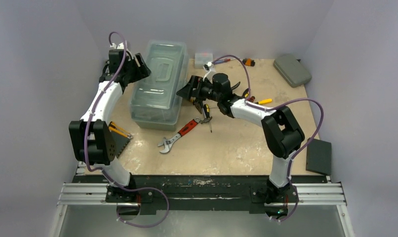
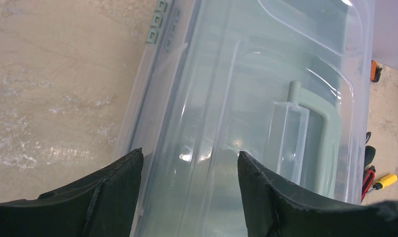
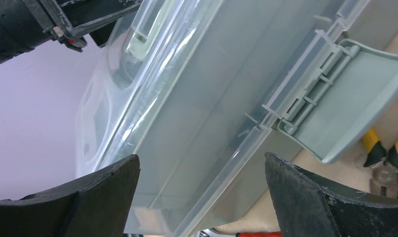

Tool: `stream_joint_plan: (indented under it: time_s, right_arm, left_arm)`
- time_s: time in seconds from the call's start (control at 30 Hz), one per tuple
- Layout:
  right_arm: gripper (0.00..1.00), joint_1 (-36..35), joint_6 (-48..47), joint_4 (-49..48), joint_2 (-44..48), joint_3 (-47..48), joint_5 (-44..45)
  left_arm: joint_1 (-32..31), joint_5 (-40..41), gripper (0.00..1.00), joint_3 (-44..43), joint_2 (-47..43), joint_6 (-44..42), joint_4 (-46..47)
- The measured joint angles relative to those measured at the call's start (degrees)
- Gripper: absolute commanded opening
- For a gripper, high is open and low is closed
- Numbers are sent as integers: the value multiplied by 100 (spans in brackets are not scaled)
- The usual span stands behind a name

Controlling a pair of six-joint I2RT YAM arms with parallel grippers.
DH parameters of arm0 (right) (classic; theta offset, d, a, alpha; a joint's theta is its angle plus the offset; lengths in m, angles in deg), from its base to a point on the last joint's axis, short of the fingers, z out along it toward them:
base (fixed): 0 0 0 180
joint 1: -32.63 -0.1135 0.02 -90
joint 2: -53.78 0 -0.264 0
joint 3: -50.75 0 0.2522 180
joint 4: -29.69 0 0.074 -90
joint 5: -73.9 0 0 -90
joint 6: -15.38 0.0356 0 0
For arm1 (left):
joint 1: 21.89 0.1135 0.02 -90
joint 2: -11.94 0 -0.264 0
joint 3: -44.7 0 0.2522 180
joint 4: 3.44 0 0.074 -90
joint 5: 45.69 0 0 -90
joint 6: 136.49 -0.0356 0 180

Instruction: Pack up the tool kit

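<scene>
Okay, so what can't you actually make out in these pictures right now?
Toolbox contents: every view, blurred by the translucent, glaring lid.
Whether the left gripper touches the lid: too small from above, unclear in its wrist view.
Loose tools: top view, partly covered by the right arm.
Small object at the back: top view, too small to identify.
</scene>
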Motion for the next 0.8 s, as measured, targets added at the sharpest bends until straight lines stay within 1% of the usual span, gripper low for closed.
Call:
stream_joint_plan:
  time_s: [0.13,0.27,0.33,0.43,0.5,0.67,0.8]
  right_arm:
    - [99,-101,94,136,42,26,4]
    - [99,-186,111,367,208,-44,57]
    - [99,-245,144,490,389,-140,81]
    - [99,-431,186,483,603,-254,157]
    - [99,-555,210,470,750,-487,229]
    - [99,-551,352,332,1121,-999,282]
    - [99,-568,348,409,1429,-1290,286]
  left_arm:
    - [7,-37,56,330,-140,-9,389]
    - [7,-13,56,979,-542,98,925]
    - [7,22,59,1360,-844,216,1078]
    - [-107,105,63,1945,-1410,525,1091]
    - [-278,326,63,2291,-1812,662,1023]
    - [-579,741,63,3091,-2780,1010,920]
    - [-824,914,63,3348,-3126,1163,861]
